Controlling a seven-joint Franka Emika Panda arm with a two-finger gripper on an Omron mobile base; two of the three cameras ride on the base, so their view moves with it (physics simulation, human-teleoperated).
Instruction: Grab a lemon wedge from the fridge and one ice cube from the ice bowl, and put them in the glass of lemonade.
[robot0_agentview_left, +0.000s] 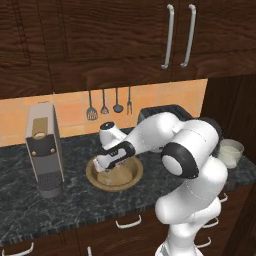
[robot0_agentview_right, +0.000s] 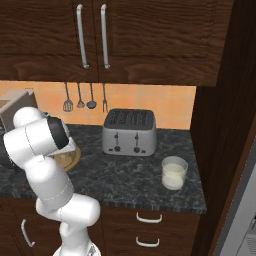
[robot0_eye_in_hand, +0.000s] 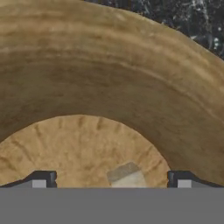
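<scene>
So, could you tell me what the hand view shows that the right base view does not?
Hand view: the ice cube lying on the floor of the ice bowl, between the open gripper tips. Right base view: the glass of lemonade right of the toaster, with utensils hanging above. Both: the ice bowl on the dark counter.

Tan-brown wood-grained ice bowl (robot0_agentview_left: 114, 174), black speckled counter (robot0_agentview_left: 30, 210), silver toaster (robot0_agentview_right: 129, 132), orange tiles (robot0_agentview_right: 172, 107).
</scene>
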